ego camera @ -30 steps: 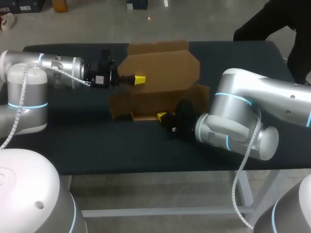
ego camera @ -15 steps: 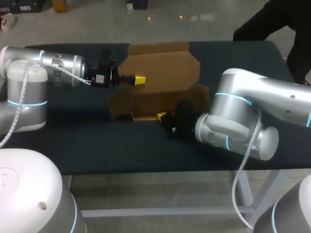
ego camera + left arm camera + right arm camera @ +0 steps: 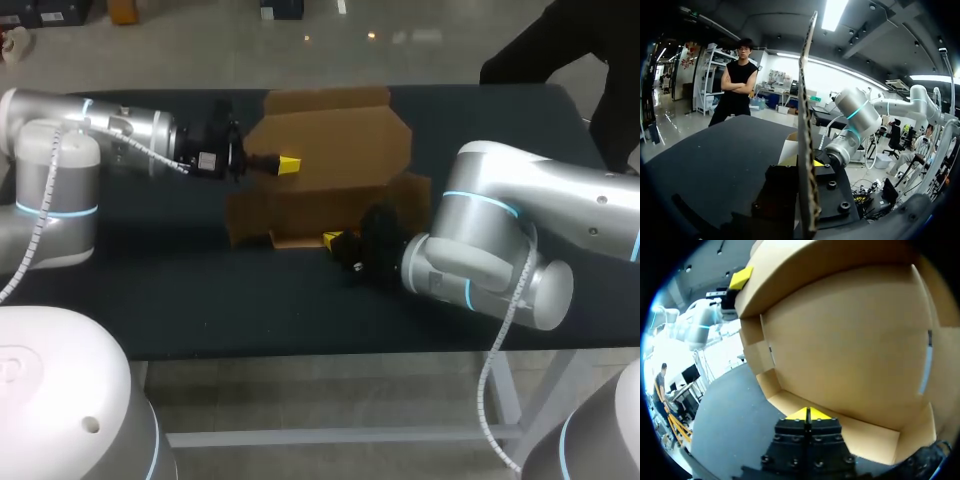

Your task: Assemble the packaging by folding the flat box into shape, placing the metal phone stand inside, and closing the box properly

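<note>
Brown cardboard box (image 3: 335,150), partly folded, open-topped.

Overhead, 2 wrist close-ups, box (image 3: 330,150) shared

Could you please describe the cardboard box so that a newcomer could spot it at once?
On the dark table, look at its middle. There sits the half-folded brown cardboard box, the only brown thing there, its raised panel pinched by the yellow-tipped left gripper.

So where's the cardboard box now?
In the head view the cardboard box sits mid-table, left hand gripping its raised panel, right hand at its near edge.
</note>
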Robot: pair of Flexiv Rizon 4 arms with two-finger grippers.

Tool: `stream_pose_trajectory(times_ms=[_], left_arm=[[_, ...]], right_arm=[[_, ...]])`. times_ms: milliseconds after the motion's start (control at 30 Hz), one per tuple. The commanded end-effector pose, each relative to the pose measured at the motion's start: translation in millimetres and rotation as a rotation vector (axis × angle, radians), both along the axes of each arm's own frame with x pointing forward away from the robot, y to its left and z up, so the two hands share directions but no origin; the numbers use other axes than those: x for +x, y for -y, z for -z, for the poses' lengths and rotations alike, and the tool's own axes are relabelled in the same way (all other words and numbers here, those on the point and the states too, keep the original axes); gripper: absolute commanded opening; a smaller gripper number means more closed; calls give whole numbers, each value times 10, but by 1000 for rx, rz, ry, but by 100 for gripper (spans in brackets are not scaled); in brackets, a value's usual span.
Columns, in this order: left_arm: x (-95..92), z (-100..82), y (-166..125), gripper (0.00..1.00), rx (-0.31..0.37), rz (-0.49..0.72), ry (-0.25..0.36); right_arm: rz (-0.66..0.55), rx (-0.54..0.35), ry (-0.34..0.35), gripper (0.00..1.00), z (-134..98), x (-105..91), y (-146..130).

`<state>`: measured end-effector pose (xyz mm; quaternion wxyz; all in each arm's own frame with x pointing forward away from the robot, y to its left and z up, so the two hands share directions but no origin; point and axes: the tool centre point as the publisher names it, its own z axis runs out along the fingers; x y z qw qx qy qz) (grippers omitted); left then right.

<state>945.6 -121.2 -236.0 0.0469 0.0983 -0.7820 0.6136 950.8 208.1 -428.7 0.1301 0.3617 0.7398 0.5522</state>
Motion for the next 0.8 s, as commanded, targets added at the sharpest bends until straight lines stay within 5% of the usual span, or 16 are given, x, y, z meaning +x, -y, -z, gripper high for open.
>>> stream_pose_trajectory(times_ms=[33,800], left_arm=[[-8,-4,11,0,14,0,4],[20,-20,-17,0,36,-6,9]], right_arm=[[9,0,5,0,61,-7,-47],[9,0,5,0,61,-7,-47]])
